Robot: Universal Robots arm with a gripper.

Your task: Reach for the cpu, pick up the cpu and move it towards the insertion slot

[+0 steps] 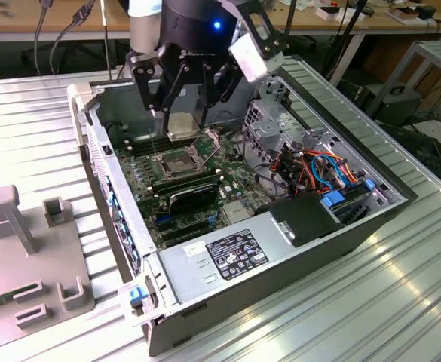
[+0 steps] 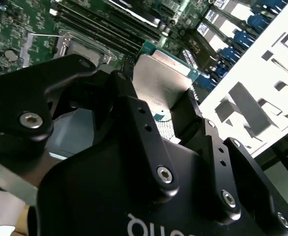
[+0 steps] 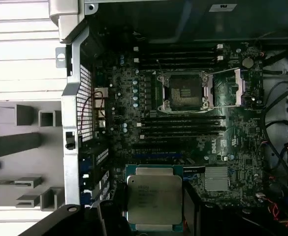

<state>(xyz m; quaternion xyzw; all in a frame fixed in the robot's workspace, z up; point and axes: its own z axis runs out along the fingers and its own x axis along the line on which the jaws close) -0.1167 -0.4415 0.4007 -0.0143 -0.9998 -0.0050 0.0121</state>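
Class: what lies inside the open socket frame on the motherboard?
Inside the socket only its dark centre shows; no chip sits there. The cpu hangs apart from it, held between the fingers. Contact pins cannot be made out.

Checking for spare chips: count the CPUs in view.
1: the cpu, held by the gripper above the motherboard, short of the insertion slot. Others may hide under the arm.

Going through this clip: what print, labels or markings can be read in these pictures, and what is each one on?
power supply label: black sticker, white print and symbols, too small to read.
cpu: faint lines of print on its lid, too blurred to read.
gripper: white lettering on its body, cut off at the picture's edge, unreadable.
case sticker: too small to read.
Nothing can be quoted.
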